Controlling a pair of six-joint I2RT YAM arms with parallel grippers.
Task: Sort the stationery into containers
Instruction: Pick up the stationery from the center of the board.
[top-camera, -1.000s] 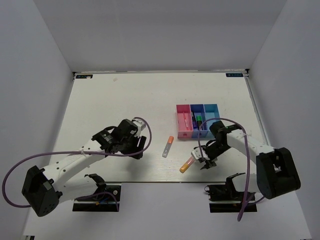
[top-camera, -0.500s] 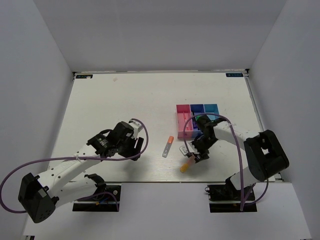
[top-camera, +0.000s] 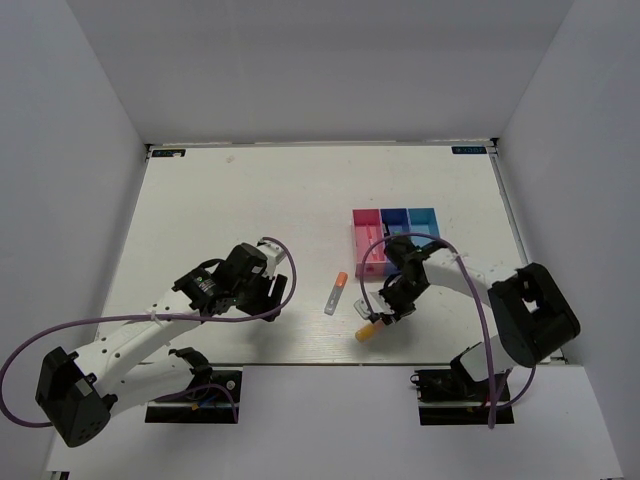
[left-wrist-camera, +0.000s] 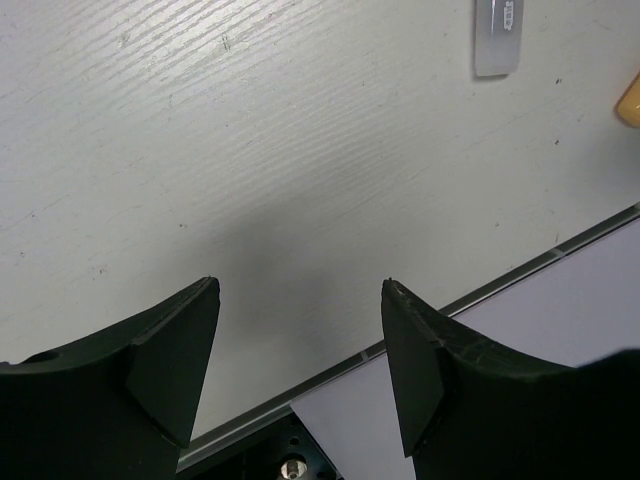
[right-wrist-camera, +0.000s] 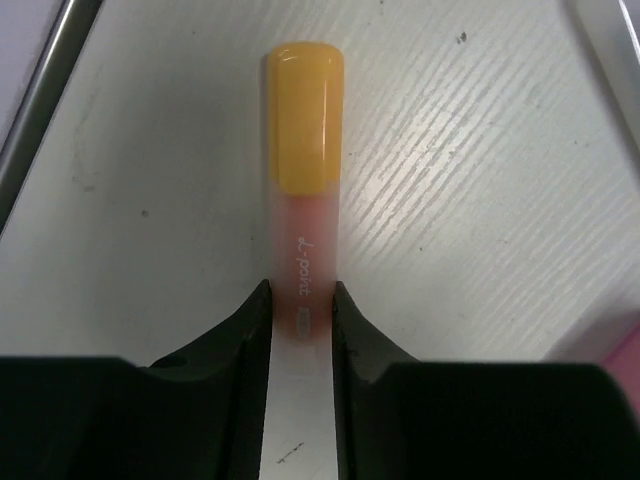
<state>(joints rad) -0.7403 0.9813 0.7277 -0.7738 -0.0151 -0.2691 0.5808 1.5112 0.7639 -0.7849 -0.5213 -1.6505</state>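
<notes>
The orange-pink highlighter (top-camera: 368, 330) lies on the table near the front edge. My right gripper (top-camera: 386, 314) is shut on its pink end, and in the right wrist view both jaws of this gripper (right-wrist-camera: 302, 292) press the highlighter's (right-wrist-camera: 303, 150) sides. A grey-orange marker (top-camera: 336, 293) lies to the left of it, also seen as the marker (left-wrist-camera: 497, 40) at the top of the left wrist view. My left gripper (top-camera: 281, 293) hovers open over bare table, its jaws wide apart (left-wrist-camera: 300, 288). The pink (top-camera: 357, 240), blue (top-camera: 395, 215) and cyan (top-camera: 424, 215) containers stand joined in a row behind my right arm, which partly hides them.
The table's metal front edge (left-wrist-camera: 480, 290) runs close below my left gripper. A corner of the pink bin (right-wrist-camera: 628, 355) shows at the right of the right wrist view. Grey walls enclose the table on three sides.
My right gripper moved left over the highlighter and its jaws closed on the pink end. The highlighter shifted slightly left. My left arm drew in a little, then held still.
</notes>
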